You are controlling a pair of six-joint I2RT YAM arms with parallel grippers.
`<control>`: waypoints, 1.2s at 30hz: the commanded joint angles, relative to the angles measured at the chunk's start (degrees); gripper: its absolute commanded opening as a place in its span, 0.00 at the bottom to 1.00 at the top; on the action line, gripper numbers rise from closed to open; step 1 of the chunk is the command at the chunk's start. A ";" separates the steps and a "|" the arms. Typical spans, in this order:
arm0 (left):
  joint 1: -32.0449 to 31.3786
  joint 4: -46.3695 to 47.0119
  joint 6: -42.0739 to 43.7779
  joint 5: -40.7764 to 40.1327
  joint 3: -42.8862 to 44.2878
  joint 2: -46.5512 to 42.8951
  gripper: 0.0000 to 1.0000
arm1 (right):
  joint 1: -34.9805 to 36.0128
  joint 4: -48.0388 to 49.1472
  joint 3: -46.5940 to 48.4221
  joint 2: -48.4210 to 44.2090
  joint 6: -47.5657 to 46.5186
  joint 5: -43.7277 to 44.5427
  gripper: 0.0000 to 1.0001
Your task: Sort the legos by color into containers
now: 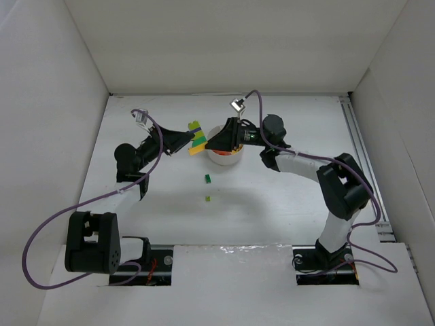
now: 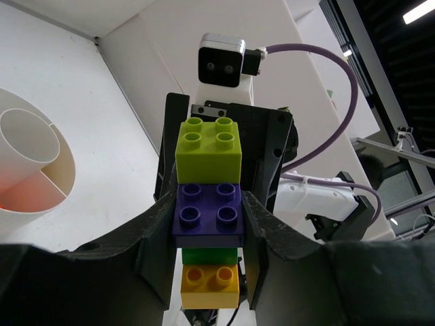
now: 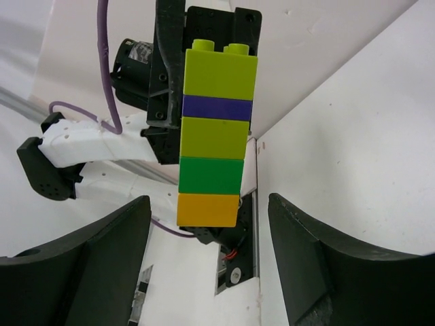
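Note:
My left gripper [image 2: 208, 207] is shut on the purple brick [image 2: 209, 216] of a joined lego stack [image 1: 197, 138], held in the air just left of the round white divided dish [image 1: 224, 157]. The stack runs lime [image 2: 207, 146], purple, lime, green [image 2: 209, 256], yellow [image 2: 209, 285]. My right gripper [image 3: 207, 207] faces it from over the dish and is open. The stack's yellow end [image 3: 208, 209] sits between the fingers [image 3: 119, 261] without touching them. Orange-red shows in one dish compartment [image 2: 24, 193]. A small green lego [image 1: 206, 179] and a yellow-green bit [image 1: 208, 199] lie on the table in front of the dish.
White walls enclose the table [image 1: 272, 204] on the left, back and right. A rail [image 1: 360, 149] runs along the right edge. Purple cables [image 1: 47, 231] loop from both arms. The arm bases [image 1: 95, 251] stand at the near edge.

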 commanded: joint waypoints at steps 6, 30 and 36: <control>-0.56 3.18 0.66 1.31 1.56 -1.96 0.03 | 1.85 3.54 4.36 1.37 -2.21 -2.66 0.57; 1.89 3.98 5.99 1.91 1.56 -0.82 0.00 | 2.74 -6.21 -3.27 -5.39 -14.77 -9.17 0.05; 2.51 -52.38 51.74 5.64 14.27 -2.49 0.00 | -6.90 -16.13 -7.32 -10.40 -20.21 -11.18 0.05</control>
